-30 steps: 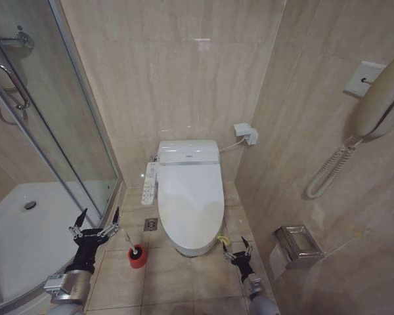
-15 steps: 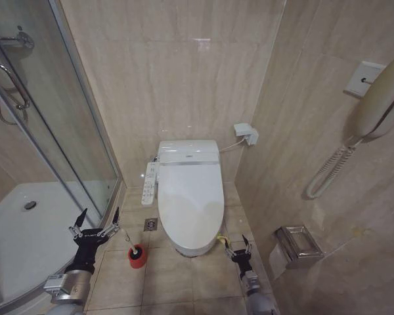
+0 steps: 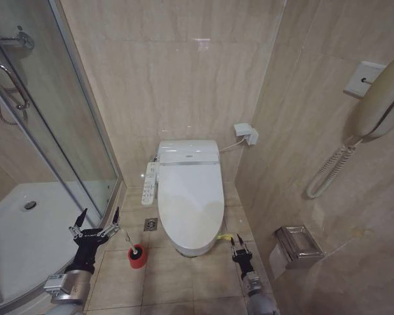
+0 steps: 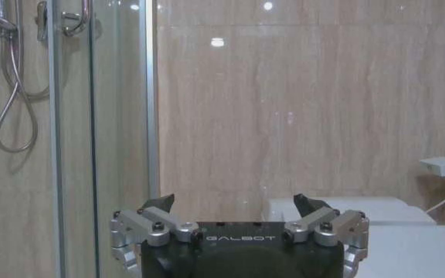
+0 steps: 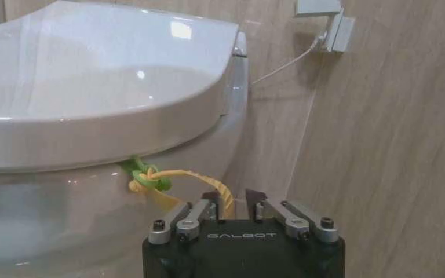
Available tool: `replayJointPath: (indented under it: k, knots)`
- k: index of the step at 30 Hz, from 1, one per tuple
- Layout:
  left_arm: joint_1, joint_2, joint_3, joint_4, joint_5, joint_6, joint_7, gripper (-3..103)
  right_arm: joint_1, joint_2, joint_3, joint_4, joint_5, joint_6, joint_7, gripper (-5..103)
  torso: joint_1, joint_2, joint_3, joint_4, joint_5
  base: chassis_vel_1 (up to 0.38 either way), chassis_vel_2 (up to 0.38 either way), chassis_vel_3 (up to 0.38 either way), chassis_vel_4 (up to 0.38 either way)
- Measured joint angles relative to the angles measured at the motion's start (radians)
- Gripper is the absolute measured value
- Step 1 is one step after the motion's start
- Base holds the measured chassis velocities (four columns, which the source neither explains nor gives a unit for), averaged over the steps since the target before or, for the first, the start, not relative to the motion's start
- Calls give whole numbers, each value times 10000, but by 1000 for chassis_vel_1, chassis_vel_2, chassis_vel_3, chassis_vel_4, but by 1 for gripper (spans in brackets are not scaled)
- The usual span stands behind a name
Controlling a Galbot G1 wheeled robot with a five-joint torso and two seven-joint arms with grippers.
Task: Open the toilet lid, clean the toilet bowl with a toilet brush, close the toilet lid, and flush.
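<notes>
Toilet lid (image 3: 190, 200) lay shut over the toilet bowl (image 5: 91, 214), glossy and white, against the tiled back wall between the glass shower door (image 3: 59, 131) and the side wall. Green-and-yellow band (image 5: 157, 182) hung knotted at the lid's front edge on the robot's right, its yellow loop trailing down beside the bowl. Right pincer (image 3: 238, 244) sat low over the floor just beside that front corner of the toilet, fingers drawn nearly together; in the right wrist view (image 5: 234, 200) the yellow loop ran down into the narrow gap between the fingertips, though whether gripped or merely passing behind could not be told. Left pincer (image 3: 93, 220) hovered well apart on the other side, near the shower door's foot, fingers spread wide and holding nothing; in the left wrist view (image 4: 236, 204) faced the back wall with the toilet off to one side. Toilet brush (image 3: 131, 245) stood in its red holder (image 3: 137, 257) on the floor tiles, thin white handle leaning up, between the left pincer and the toilet, touching neither. Control panel (image 3: 149, 183) stuck out along the toilet's left side, floor drain (image 3: 150, 224) just below it. Wall phone (image 3: 381, 98) and metal paper holder (image 3: 297, 245) hung on the right wall, white shower tray (image 3: 26, 230) behind the glass.
</notes>
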Motion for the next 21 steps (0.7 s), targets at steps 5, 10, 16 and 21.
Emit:
replayJointPath:
  k: [5, 10, 16, 21]
  knots:
    - [0, 0, 0, 0, 0, 0, 0, 100, -24, -19, 0, -26, 70, 33, 6, 34, 0, 0, 0, 0, 0, 0, 0, 0, 0]
    - [0, 0, 0, 0, 0, 0, 0, 100, -70, -38, -11, 48, 160, 59, 5, 7, 0, 0, 0, 0, 0, 0, 0, 0, 0]
    - [0, 0, 0, 0, 0, 0, 0, 100, -125, -68, -29, 203, 405, 137, -20, 0, 0, 0, 0, 0, 0, 0, 0, 0, 0]
    - [0, 0, 0, 0, 0, 0, 0, 100, -496, -240, -168, 1022, 1088, 50, -282, 0, 0, 0, 0, 1, 2, 0, 0, 0, 0]
